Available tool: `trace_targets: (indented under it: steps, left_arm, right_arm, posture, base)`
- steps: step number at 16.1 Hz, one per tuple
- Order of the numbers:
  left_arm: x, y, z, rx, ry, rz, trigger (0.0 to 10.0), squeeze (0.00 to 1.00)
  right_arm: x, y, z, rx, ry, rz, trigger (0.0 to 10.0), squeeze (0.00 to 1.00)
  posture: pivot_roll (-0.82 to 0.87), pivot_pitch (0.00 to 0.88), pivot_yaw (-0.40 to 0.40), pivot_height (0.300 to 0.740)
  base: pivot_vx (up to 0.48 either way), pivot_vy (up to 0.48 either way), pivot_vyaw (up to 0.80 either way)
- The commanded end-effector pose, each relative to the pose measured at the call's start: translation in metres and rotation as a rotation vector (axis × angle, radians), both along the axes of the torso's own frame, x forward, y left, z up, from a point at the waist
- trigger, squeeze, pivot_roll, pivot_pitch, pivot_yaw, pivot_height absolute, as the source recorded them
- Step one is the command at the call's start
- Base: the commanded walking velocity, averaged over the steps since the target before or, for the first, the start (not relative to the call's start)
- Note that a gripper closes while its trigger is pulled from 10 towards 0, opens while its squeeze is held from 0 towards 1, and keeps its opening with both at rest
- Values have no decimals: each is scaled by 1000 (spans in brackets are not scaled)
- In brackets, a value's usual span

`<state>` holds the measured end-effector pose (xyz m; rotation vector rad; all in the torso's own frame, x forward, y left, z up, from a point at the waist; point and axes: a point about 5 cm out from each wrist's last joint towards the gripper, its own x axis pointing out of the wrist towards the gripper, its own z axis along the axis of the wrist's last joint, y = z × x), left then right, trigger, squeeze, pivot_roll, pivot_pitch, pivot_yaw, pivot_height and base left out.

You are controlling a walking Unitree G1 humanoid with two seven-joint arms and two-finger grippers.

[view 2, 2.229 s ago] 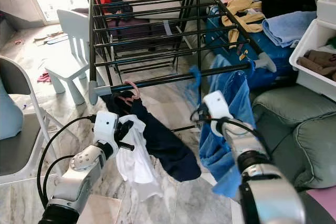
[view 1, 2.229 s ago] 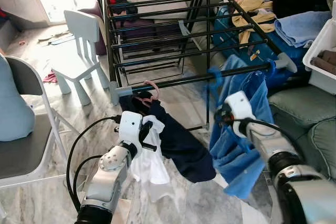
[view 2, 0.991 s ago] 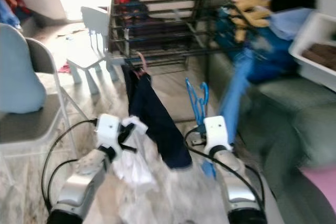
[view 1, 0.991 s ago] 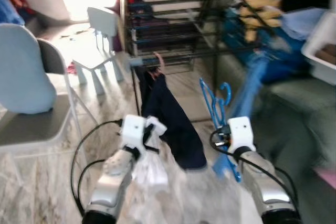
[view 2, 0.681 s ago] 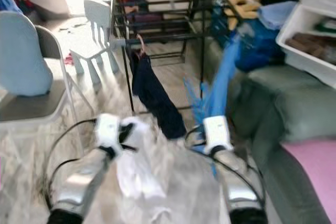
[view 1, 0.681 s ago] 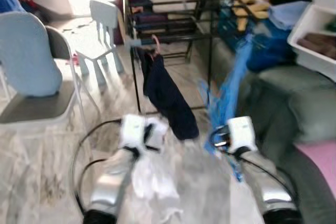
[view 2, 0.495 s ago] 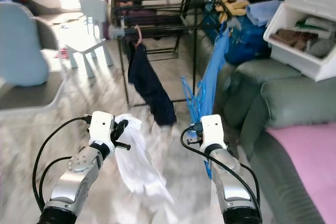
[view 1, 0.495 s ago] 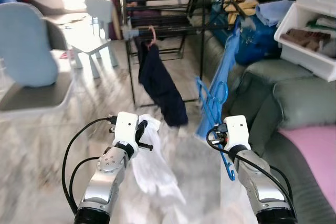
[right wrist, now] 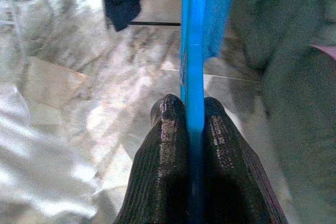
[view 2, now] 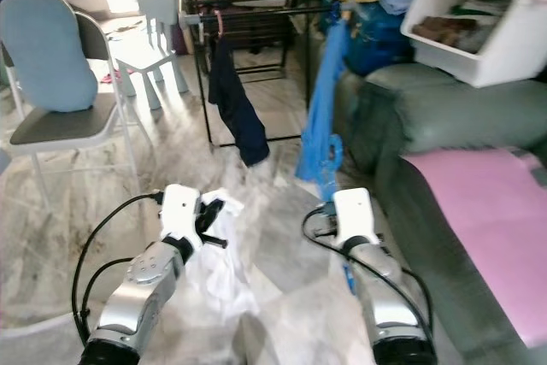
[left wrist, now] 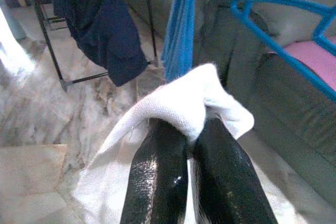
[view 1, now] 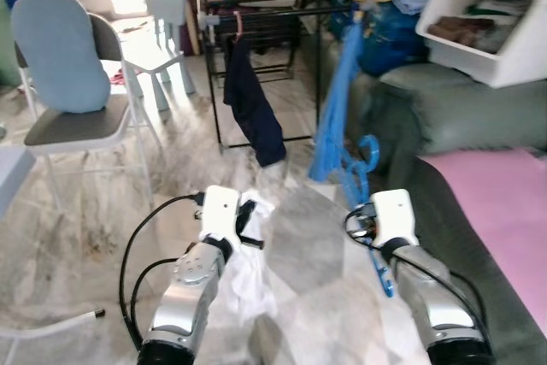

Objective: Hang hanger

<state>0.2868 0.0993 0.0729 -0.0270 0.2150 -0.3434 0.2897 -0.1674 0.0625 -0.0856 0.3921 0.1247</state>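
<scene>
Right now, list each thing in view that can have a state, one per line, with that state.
Left gripper: shut on the white cloth.
White cloth: pinched at a fold, hanging down.
Right gripper: shut on the blue plastic hanger.
Blue plastic hanger: held, hook up, nothing on it.
Dark navy garment: hanging from the black metal drying rack.
Blue towel: hanging from the rack.

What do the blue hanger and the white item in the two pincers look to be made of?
Blue hanger in the right pincer: probably plastic, judging by its smooth, glossy, evenly coloured bar. White garment in the left pincer: a soft matte fabric, likely cotton knit, since it folds and drapes over the fingers and shows fine texture.
</scene>
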Motion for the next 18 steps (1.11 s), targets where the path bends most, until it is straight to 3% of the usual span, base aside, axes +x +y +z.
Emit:
trace_targets:
  steps: [1,6,18]
  left_arm:
    - [4,6,9,-9,-43,24,10000,0]
    - [6,8,10,-48,-33,31,10000,0]
    - [6,7,11,-36,-40,4,10000,0]
  right_arm:
    - [5,6,10,16,-51,10,10000,0]
    - [8,12,15,45,-75,27,10000,0]
    - [10,16,13,53,-67,39,10000,0]
  posture:
    - [-137,0,-4,740]
    - [-135,0,-7,740]
    - [-132,0,-4,740]
  base:
    - [0,0,0]
    - [0,48,0]
    - [0,323,-356]
